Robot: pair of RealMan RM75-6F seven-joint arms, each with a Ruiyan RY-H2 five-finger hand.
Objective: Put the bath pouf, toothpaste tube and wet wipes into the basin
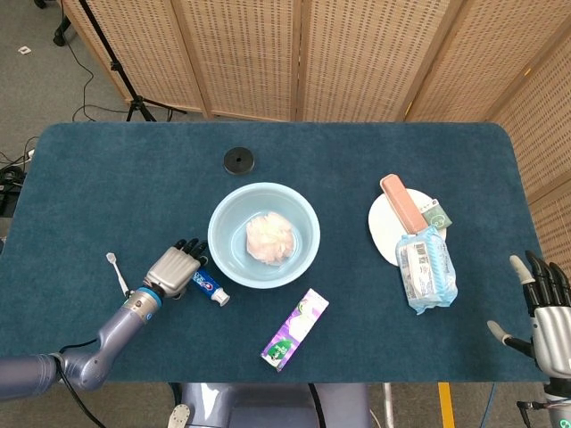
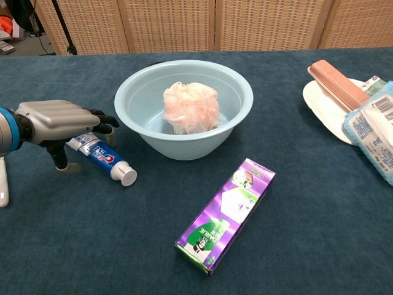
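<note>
The pale pink bath pouf (image 1: 270, 237) (image 2: 191, 107) lies inside the light blue basin (image 1: 223, 258) (image 2: 138, 132) at mid-table. A blue and white toothpaste tube (image 1: 211, 288) (image 2: 104, 159) lies on the cloth just left of the basin. My left hand (image 1: 172, 269) (image 2: 56, 120) hovers over the tube's flat end, fingers spread and bent down around it, thumb beside it on the cloth. The wet wipes pack (image 1: 426, 266) (image 2: 374, 130) lies at the right, leaning on a white plate (image 1: 382, 228) (image 2: 323, 99). My right hand (image 1: 546, 308) is at the table's right front edge, fingers apart, holding nothing.
A purple and green carton (image 1: 296, 328) (image 2: 225, 213) lies in front of the basin. A pink case (image 1: 402, 202) (image 2: 338, 83) rests on the plate. A white toothbrush (image 1: 117, 271) lies left of my left hand. A black disc (image 1: 239, 160) sits behind the basin.
</note>
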